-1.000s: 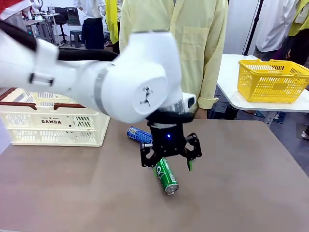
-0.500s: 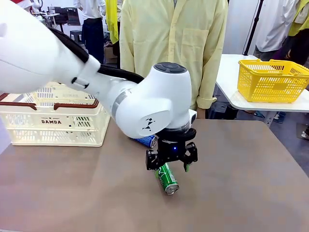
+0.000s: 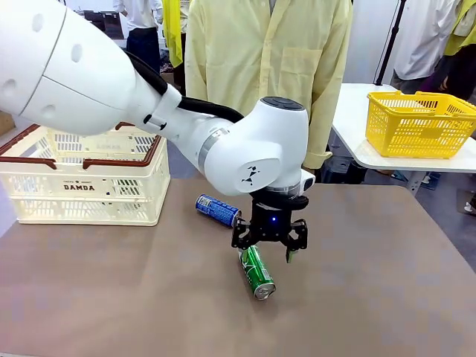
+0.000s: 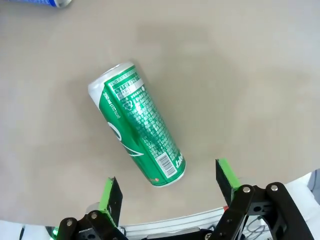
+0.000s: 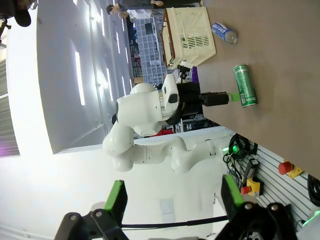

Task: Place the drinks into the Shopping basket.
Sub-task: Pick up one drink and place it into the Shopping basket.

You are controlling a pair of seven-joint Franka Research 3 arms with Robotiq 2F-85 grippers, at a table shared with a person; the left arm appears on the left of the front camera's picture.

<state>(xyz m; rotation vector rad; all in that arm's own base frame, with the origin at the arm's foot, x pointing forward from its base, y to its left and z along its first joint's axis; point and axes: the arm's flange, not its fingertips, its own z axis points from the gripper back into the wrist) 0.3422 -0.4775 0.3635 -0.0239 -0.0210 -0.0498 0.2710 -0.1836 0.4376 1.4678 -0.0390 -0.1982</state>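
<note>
from the front, left gripper (image 3: pixel 265 251) down low over the brown table (image 3: pixel 372 290), jaws spread wide and gripping nothing, one finger either side of the far end of the green can (image 3: pixel 257 272). on its side, that can, long axis from 11 o'clock under the pincer to 5 o'clock, silver top at the 5 o'clock end, clear of the fingers. through the left wrist camera, green pads (image 4: pixel 106 192) parted, lower end of the green can (image 4: pixel 137 127) between the fingertips, a strip of bare table between each pad and the can, so no contact; rest of the body slanting off toward 11 o'clock beyond the tips. at 10 o'clock from the pincer in the front view, near the green one but apart from it, blue can (image 3: pixel 217 210), also on its side, silver end toward 4 o'clock. farther out at 9 o'clock, shopping basket (image 3: pixel 82 186), cream with slotted sides, dark red-brown rim and "damda" lettering, upright on the table; both drinks outside it. at 12 o'clock behind the table, a person (image 3: pixel 268 67) in a pale yellow coat; at 2 o'clock, a yellow mesh basket (image 3: pixel 420 123) on a separate white table (image 3: pixel 357 141). right gripper (image 5: pixel 174 192) with jaws wide apart, nothing between them, facing the left arm (image 5: pixel 150 107), both cans and the basket far off toward 1 o'clock.
</note>
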